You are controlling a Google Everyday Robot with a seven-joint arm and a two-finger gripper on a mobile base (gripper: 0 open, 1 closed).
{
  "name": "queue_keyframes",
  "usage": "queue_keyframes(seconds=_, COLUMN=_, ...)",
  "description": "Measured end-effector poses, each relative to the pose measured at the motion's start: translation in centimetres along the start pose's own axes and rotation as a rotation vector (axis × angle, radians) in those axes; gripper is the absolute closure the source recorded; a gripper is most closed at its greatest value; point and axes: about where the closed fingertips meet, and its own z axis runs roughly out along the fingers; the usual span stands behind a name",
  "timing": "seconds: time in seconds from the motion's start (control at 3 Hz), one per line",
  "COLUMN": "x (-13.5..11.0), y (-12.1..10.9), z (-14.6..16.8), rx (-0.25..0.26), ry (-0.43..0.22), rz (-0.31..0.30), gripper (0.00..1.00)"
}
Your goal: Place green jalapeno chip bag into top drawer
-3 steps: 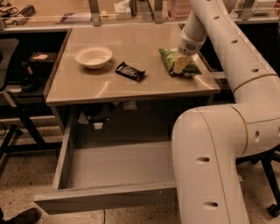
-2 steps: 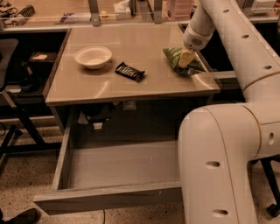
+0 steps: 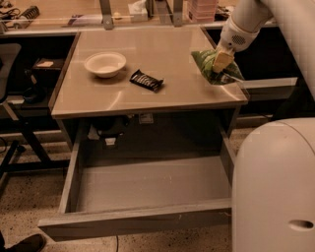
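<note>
Your gripper, upper right, clamps green jalapeno chip bag at bench right edge; top drawer open below.

Smooth, glossy white plastic all over, in fat rounded shapes. Nearest, at lower right, a big domed shell with one small dark oval recess low on its side. Higher up, a thick white arm, tapering to a narrower wrist marked with a patch of tiny grey dots like a grille. At the tip, the gripper, over the right rear of the tabletop, with a pale tan finger, clamped on the green chip bag.
</note>
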Motion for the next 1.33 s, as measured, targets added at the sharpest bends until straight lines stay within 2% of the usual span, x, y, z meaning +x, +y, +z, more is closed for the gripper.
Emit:
queue_keyframes(seconds=0.33, x=0.3, y=1.2, z=-1.5, rx=-0.001, ry=0.027, rz=0.0, gripper=1.0)
queue_keyframes(seconds=0.67, x=0.6, y=4.5, z=-4.0, rx=-0.012, ry=0.052, rz=0.009, gripper=1.0)
queue_keyframes(seconds=1.0, x=0.6, y=9.1, z=-5.3, rx=-0.053, ry=0.047, rz=0.001, gripper=1.0)
queue_keyframes(seconds=1.33, x=0.8, y=9.9, z=-4.3, rx=-0.077, ry=0.062, rz=-0.004, gripper=1.0)
